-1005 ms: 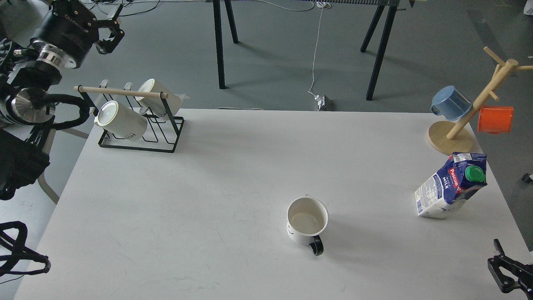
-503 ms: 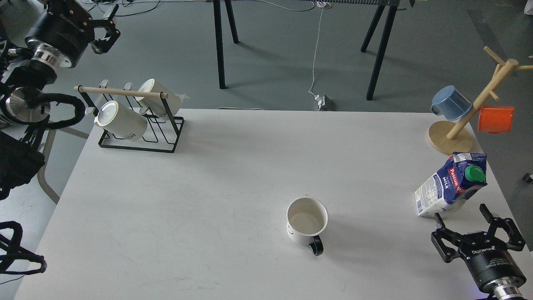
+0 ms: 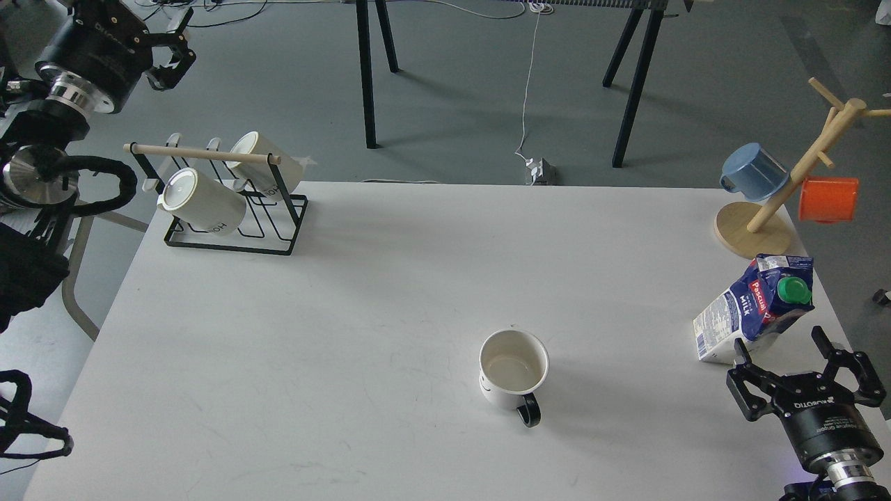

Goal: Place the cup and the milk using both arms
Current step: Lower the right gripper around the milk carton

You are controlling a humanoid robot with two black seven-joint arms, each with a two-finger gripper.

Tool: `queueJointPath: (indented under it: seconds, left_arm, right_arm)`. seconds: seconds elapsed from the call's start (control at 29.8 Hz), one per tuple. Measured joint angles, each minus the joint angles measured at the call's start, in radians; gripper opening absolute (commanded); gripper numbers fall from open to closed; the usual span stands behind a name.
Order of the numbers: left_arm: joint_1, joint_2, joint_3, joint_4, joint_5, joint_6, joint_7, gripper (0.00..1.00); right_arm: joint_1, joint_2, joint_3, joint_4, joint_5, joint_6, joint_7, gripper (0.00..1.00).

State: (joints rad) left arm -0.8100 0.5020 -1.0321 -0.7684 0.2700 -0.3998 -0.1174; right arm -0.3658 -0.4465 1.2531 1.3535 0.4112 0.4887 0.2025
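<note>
Risk lies mostly with the milk (image 3: 755,309); it stands upright near the right edge of the counter (image 3: 390,278), and the right gripper (image 3: 800,362), fingers spread wide, sits just below its base; a nudge from one finger before both straddle the carton would likely tip it or push it off the edge. The cup (image 3: 513,369) stands upright near the counter's middle, handle toward the robot, well apart from the left gripper (image 3: 170,59); that one is spread wide; a long reach could clip the mug rack (image 3: 230,209).
</note>
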Motion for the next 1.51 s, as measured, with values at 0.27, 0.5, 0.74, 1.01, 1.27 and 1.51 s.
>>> queueJointPath:
  seconds: [0.27, 0.5, 0.74, 1.01, 1.27, 1.51]
  left_arm:
    - [0.000, 0.009, -0.003, 0.000, 0.000, -0.002, 0.001, 0.99]
    - [-0.001, 0.028, 0.000, 0.001, 0.000, -0.003, 0.001, 0.99]
    - [0.001, 0.036, 0.003, 0.001, 0.000, -0.003, 0.001, 0.99]
    - [0.002, 0.036, 0.003, 0.001, 0.000, -0.003, 0.001, 0.99]
    - [0.001, 0.040, 0.004, 0.000, 0.000, -0.004, 0.002, 0.99]
    - [-0.001, 0.041, 0.004, 0.001, 0.001, -0.002, 0.002, 0.99]
  right_arm:
    - [0.041, 0.028, 0.000, -0.001, 0.000, 0.000, 0.000, 0.99]
    - [0.057, 0.029, 0.008, 0.003, 0.000, 0.000, 0.001, 0.99]
    - [0.048, 0.022, 0.012, -0.002, -0.001, 0.000, 0.002, 0.99]
    - [0.024, 0.019, 0.021, -0.004, -0.002, 0.000, 0.009, 0.99]
    - [0.011, 0.024, 0.048, -0.009, 0.000, 0.000, 0.014, 0.99]
    - [0.056, 0.031, 0.050, -0.024, -0.003, 0.000, 0.014, 0.99]
